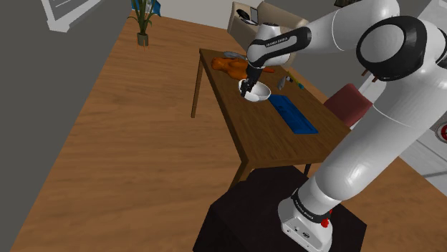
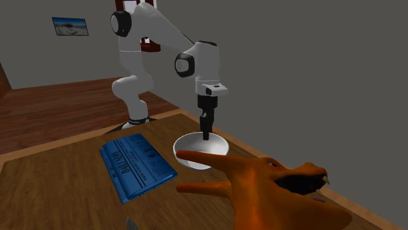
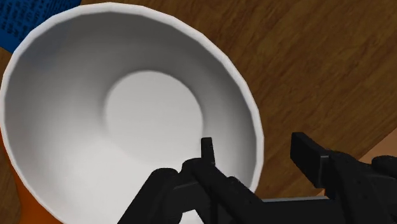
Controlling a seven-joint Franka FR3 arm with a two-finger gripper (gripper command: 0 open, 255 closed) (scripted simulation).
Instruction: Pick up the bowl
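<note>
A white bowl [image 1: 258,94] [image 2: 196,154] [image 3: 127,108] sits upright on the wooden table [image 1: 251,132], between a blue book and an orange toy. My black gripper [image 1: 248,90] [image 2: 207,135] [image 3: 256,146] hangs straight down over the bowl's rim. In the wrist view one finger [image 3: 207,149] is inside the bowl and the other [image 3: 310,153] is outside it, with the rim between them. The fingers stand apart and do not clasp the rim, so the gripper is open.
A blue book [image 1: 294,114] [image 2: 136,166] lies beside the bowl toward the stand. An orange dragon-like toy [image 1: 231,66] [image 2: 274,189] lies on the bowl's other side. A red chair [image 1: 349,104] stands at the table's far side, a potted plant [image 1: 143,25] on the floor.
</note>
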